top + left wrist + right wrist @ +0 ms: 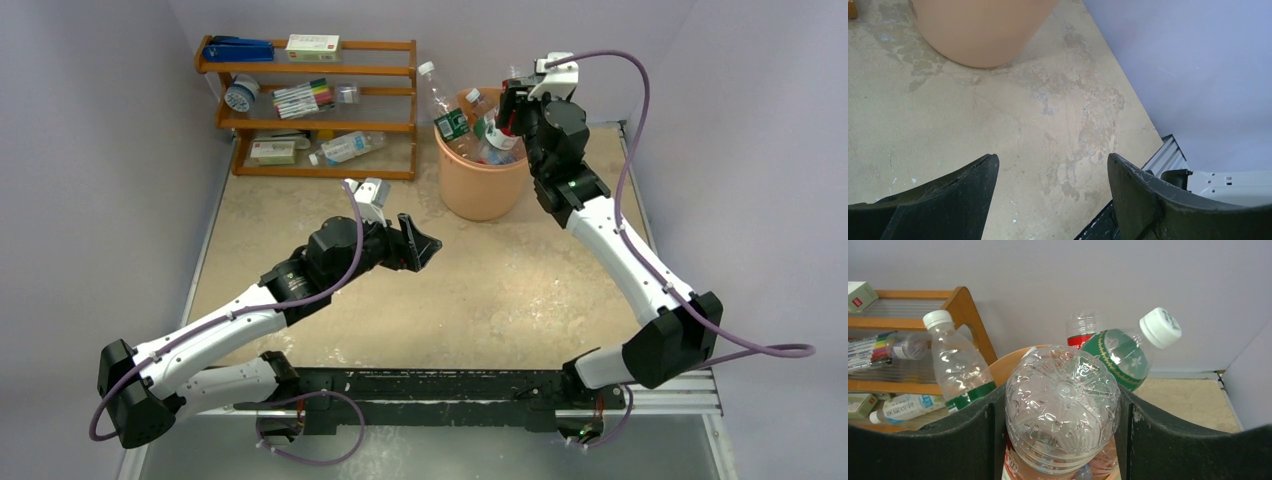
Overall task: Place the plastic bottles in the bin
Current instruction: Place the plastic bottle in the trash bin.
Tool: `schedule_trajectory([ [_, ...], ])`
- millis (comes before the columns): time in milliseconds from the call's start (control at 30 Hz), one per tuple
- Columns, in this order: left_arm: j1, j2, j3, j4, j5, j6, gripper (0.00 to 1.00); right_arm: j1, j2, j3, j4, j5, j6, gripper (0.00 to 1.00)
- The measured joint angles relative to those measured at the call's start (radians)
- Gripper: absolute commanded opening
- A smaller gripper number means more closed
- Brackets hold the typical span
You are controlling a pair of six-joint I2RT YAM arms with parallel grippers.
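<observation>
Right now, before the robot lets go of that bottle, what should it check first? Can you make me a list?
1. Right claw gripping the clear bottle: ok, a finger on each side.
2. Clear bottle above the bin: ok, the orange rim shows beneath it.
3. Room left in the bin: cannot tell, other bottles already poke above the rim.
4. Left claw out of the way: ok, open, empty, over the table, apart from the bin.
5. All bottles collected: not ok, one bottle lies on the wooden shelf.
</observation>
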Motion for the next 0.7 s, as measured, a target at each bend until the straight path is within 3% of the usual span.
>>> schedule_trajectory([
  [700, 0.0, 0.01, 0.0, 0.024, 0.016, 0.0, 0.79, 0.0, 0.104, 0.053, -0.059, -0.052, 0.006, 0.51],
])
